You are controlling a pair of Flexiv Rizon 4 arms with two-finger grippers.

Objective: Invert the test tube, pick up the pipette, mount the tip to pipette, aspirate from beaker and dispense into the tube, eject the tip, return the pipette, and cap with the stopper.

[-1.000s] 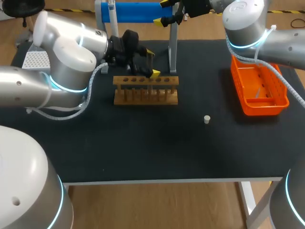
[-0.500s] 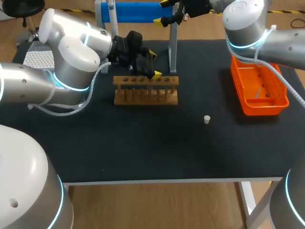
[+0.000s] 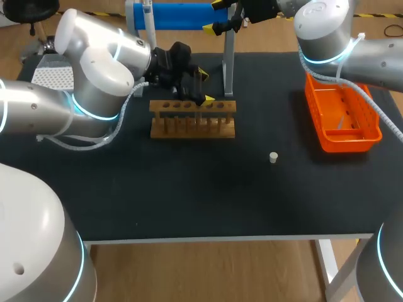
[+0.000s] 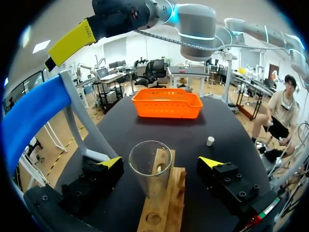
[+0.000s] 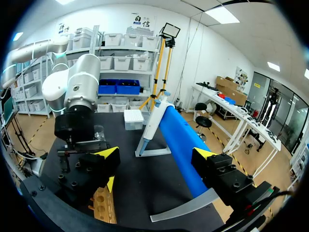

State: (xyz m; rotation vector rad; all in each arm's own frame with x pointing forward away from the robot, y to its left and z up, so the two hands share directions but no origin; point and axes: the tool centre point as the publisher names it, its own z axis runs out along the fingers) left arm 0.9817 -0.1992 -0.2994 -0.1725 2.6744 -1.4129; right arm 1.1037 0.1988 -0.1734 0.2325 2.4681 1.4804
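A clear glass test tube stands in the wooden rack, its round mouth toward the left wrist camera. My left gripper is open around the tube, one yellow-tipped finger on each side and neither touching the glass. The white stopper lies alone on the black table to the right of the rack. The white pipette hangs on the blue stand at the back. My right gripper hovers open beside that stand, nothing between its fingers.
An orange basket sits at the right of the table. A white tip box stands at the far left, behind my left arm. A clear glass vessel shows beside my left wrist in the right wrist view.
My left arm has barely moved, its open fingers still around the tube. The right arm, stopper and basket have not moved.
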